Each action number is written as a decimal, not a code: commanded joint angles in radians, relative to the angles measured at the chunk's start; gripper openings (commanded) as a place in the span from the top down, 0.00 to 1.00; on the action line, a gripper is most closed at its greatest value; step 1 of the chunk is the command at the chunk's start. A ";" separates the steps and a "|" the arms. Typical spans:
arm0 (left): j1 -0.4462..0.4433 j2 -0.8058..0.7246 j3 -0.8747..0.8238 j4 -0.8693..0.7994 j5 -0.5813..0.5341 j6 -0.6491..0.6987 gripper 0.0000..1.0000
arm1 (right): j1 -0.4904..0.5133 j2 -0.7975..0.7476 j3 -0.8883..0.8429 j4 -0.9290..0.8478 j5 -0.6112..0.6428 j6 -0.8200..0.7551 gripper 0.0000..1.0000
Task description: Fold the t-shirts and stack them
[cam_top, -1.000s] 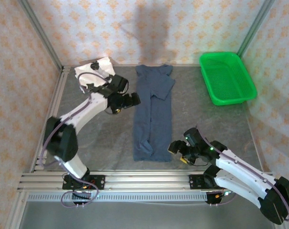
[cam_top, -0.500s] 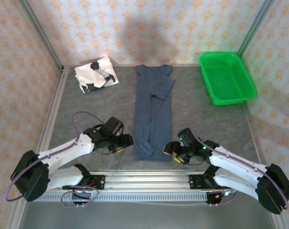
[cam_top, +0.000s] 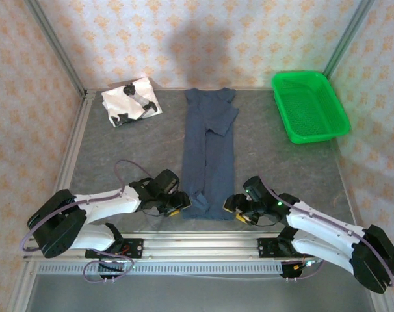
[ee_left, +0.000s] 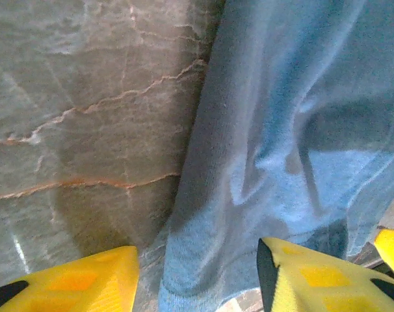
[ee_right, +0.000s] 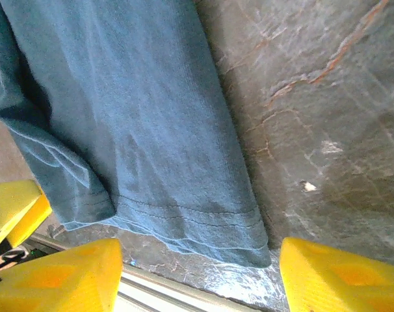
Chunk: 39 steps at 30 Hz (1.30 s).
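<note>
Two arms down low along near side of table [cam_top: 119,156], forearms nearly level, pointing inward at each other.

L gripper [cam_top: 177,207]: reaches in from left w/ elbow out by the left rail, stops at near-left corner of navy t-shirt [cam_top: 209,162]. On left wrist cam, L gripper [ee_left: 197,286] stands spread wide w/ yellow fingers straddling the hem edge, one over bare table [ee_left: 86,97], other over navy t-shirt [ee_left: 281,130]. Grips nothing; contact w/ cloth can't be told.

R gripper [cam_top: 235,207]: comes in from right, elbow far out at bottom-right, sits at near-right corner of same hem. On right wrist cam, R gripper [ee_right: 200,273] is also wide apart, hem corner of navy t-shirt [ee_right: 132,117] between the fingers, stone-look table [ee_right: 327,97] to one side. Holds nothing.

Navy t-shirt: lies mid-table as a long narrow strip, sleeves folded in at far end, hem nearest the arms, some wrinkles near hem.

White t-shirt [cam_top: 131,101]: folded, black patches, far-left corner, well apart from both grippers.

Green mesh basket [cam_top: 314,138]: far right, by wall.
</note>
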 commanded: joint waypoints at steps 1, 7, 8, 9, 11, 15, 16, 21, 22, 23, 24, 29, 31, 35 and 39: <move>-0.010 0.028 -0.019 0.079 0.017 -0.031 0.52 | 0.010 -0.024 -0.016 0.001 0.027 0.026 0.35; -0.040 0.054 -0.015 0.084 0.032 -0.036 0.57 | 0.014 -0.020 -0.017 0.005 0.037 0.034 0.36; -0.046 0.061 -0.013 0.086 0.035 -0.036 0.59 | 0.014 -0.016 -0.015 0.008 0.038 0.036 0.36; -0.052 0.068 -0.013 0.087 0.036 -0.035 0.60 | 0.017 -0.008 -0.016 0.012 0.037 0.037 0.36; -0.065 0.081 -0.007 0.088 0.036 -0.035 0.63 | 0.025 0.006 -0.014 0.016 0.041 0.039 0.36; -0.092 0.104 0.015 0.095 0.034 -0.038 0.75 | 0.056 0.039 -0.015 0.056 0.055 0.057 0.37; -0.097 0.110 0.024 0.093 0.034 -0.037 0.76 | 0.063 0.050 -0.014 0.066 0.059 0.060 0.37; -0.110 0.121 0.040 0.079 0.033 -0.035 0.85 | 0.090 0.118 -0.004 0.113 0.082 0.073 0.40; -0.111 0.120 0.038 0.081 0.033 -0.036 0.87 | 0.090 0.135 0.002 0.117 0.086 0.072 0.42; -0.111 0.117 0.037 0.081 0.033 -0.037 0.90 | 0.090 0.148 0.008 0.116 0.094 0.069 0.43; -0.111 0.116 0.038 0.082 0.032 -0.037 0.92 | 0.090 0.158 0.012 0.117 0.102 0.070 0.44; -0.114 0.106 0.046 0.061 0.033 -0.030 0.98 | 0.090 0.203 0.014 0.137 0.140 0.088 0.52; -0.114 0.094 0.043 0.051 0.029 -0.028 1.00 | 0.091 0.220 0.015 0.161 0.141 0.094 0.55; -0.114 0.079 0.042 0.023 0.028 -0.013 1.00 | 0.090 0.261 0.022 0.226 0.132 0.108 0.60; -0.114 0.065 0.038 0.017 0.031 -0.010 1.00 | 0.090 0.300 0.056 0.242 0.119 0.099 0.71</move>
